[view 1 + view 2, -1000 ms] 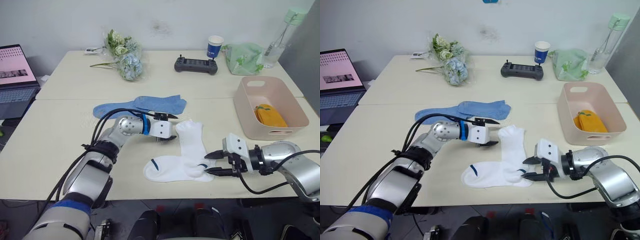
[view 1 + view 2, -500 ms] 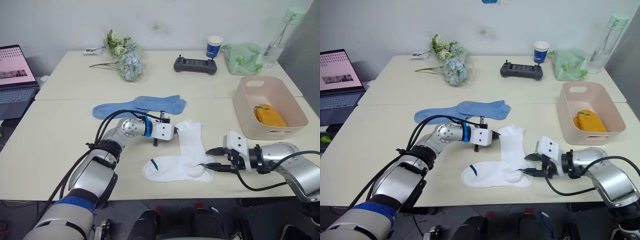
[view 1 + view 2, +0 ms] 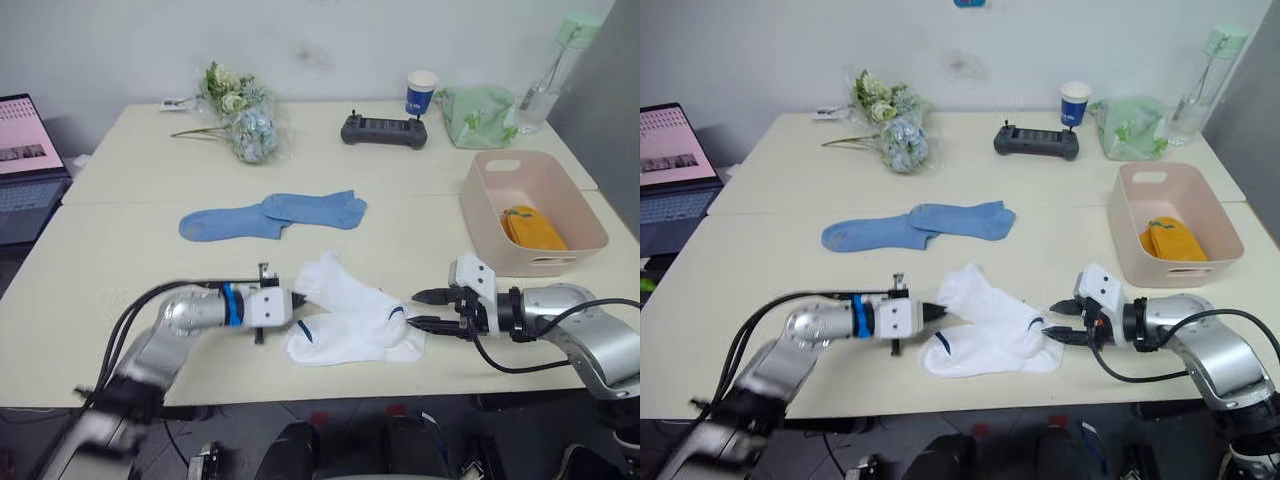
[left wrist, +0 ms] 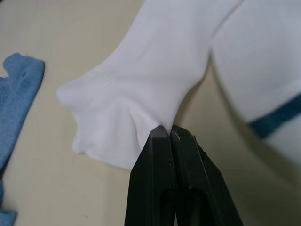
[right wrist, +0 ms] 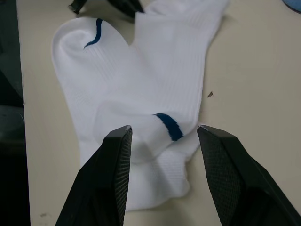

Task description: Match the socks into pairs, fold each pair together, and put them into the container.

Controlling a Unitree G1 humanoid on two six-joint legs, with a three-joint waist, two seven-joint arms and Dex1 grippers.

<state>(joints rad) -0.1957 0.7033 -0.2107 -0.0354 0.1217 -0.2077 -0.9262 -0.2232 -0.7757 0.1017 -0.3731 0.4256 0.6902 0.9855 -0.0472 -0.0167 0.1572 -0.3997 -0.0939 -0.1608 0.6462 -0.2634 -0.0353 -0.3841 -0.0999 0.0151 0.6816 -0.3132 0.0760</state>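
Low over the front of the table, the left gripper has its fingers pressed together on the cuff of one white sock, probably to drag it over its twin, which lies flat beneath; the right gripper hovers with fingers spread apart and empty, just beside the white pair's other end; further back lie two blue socks, overlapping; at the right stands the pink tub, a yellow pair inside.
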